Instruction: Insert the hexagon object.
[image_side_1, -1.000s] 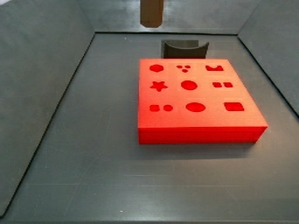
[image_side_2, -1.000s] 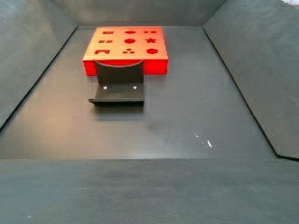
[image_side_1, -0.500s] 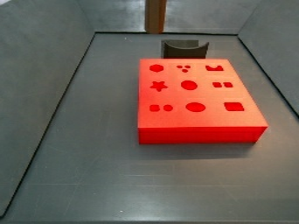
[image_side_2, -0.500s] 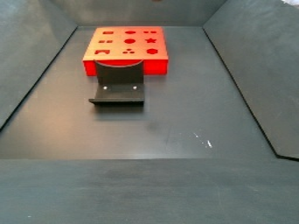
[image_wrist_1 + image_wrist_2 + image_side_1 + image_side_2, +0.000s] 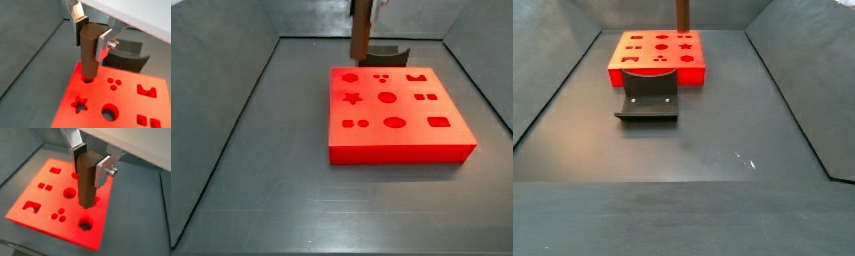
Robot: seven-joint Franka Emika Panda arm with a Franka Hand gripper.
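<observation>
My gripper (image 5: 91, 34) is shut on the hexagon object (image 5: 88, 56), a long brown peg held upright by its top end; both wrist views show this, the gripper (image 5: 91, 161) around the peg (image 5: 87, 183). The peg hangs over the red block (image 5: 127, 102) with shaped holes, its lower end just above a round-looking hole (image 5: 85, 223) near the block's corner. In both side views the peg (image 5: 362, 32) (image 5: 684, 13) comes down from the top edge above the block's (image 5: 396, 112) (image 5: 656, 58) far side. I cannot tell if the tip touches the block.
A dark grey curved holder (image 5: 381, 51) stands on the floor right behind the red block, also seen in front of it in a side view (image 5: 648, 101) and in a wrist view (image 5: 128, 58). Grey walls (image 5: 225, 60) enclose the dark floor (image 5: 700, 150).
The peg has come down and shifted slightly sideways toward the block's corner hole. It now also shows at the top of the side view where it was out of sight before.
</observation>
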